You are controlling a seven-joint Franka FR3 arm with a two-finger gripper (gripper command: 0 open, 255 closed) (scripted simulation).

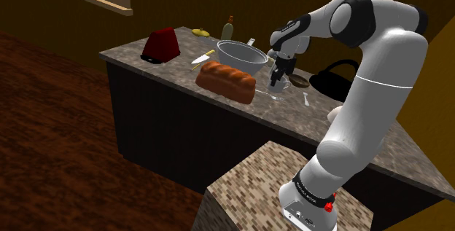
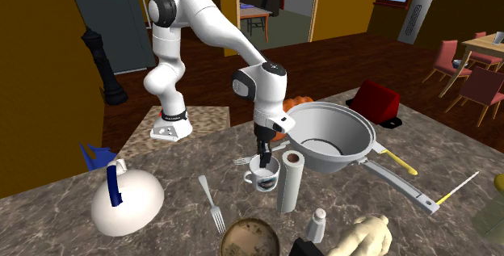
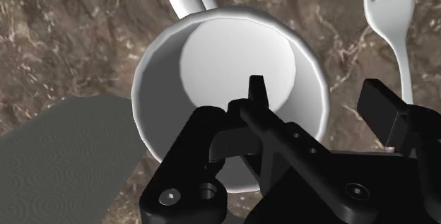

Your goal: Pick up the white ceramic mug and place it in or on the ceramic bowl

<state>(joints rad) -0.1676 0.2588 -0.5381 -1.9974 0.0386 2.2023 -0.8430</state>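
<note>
- One white mug (image 2: pixel 264 174) stands upright and empty, mid-table (image 2: pixel 48 214), just beside one large empty bowl (image 2: pixel 331 137).
- Two forks (image 2: pixel 212 202) (image 2: pixel 242 160) lie near the mug.
- One upright roll (image 2: pixel 289 182) crowds the mug.
- The gripper (image 3: pixel 318 90) is open and holds nothing: one finger is inside the mug, the other outside its rim.

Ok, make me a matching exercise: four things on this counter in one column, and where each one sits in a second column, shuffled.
1. white handled mug
2. large pale round bowl
3. dark red toaster
4. brown bread loaf

A. nearest the mottled counter's end at the shoulder view's left
B. directly under the black gripper
C. along the counter's front edge
D. behind the loaf, empty

Pairs: 1-B, 2-D, 3-A, 4-C
</note>
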